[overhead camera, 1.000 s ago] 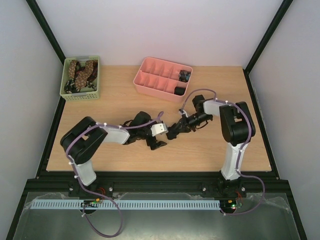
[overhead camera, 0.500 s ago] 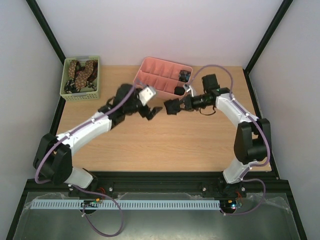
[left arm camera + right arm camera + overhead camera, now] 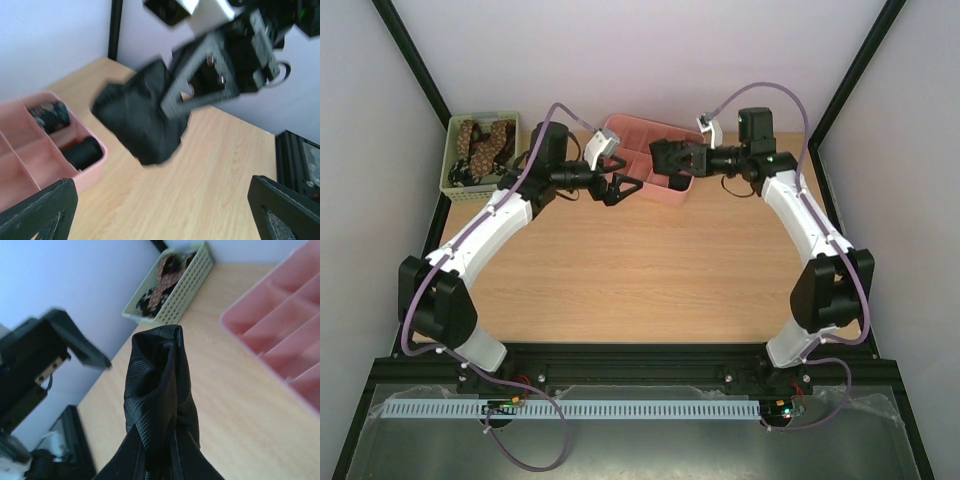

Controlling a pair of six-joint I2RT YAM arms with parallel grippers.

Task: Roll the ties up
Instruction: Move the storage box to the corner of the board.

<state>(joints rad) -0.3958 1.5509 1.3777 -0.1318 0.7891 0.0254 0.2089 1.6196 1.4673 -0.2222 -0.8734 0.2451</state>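
My right gripper [image 3: 665,160] is shut on a rolled black tie [image 3: 159,385] and holds it in the air at the near edge of the pink divided tray [image 3: 620,130]. The left wrist view shows that tie [image 3: 140,120] hanging in the right gripper above the table. My left gripper [image 3: 620,187] is open and empty, just left of the tie and apart from it. Two dark rolled ties [image 3: 82,152] lie in the tray's right-hand compartments. Unrolled brown spotted ties [image 3: 485,140] lie in the green basket [image 3: 480,185] at the far left.
The pink tray [image 3: 280,315] sits at the far middle of the wooden table, with the basket [image 3: 187,282] left of it. Black frame posts and pale walls close in the table's sides and back. Purple cables run along both arms.
Both arms have swung from the table's middle up to the far side. The right gripper has carried the rolled tie to the tray's edge. The left gripper has moved away from the tie, open.
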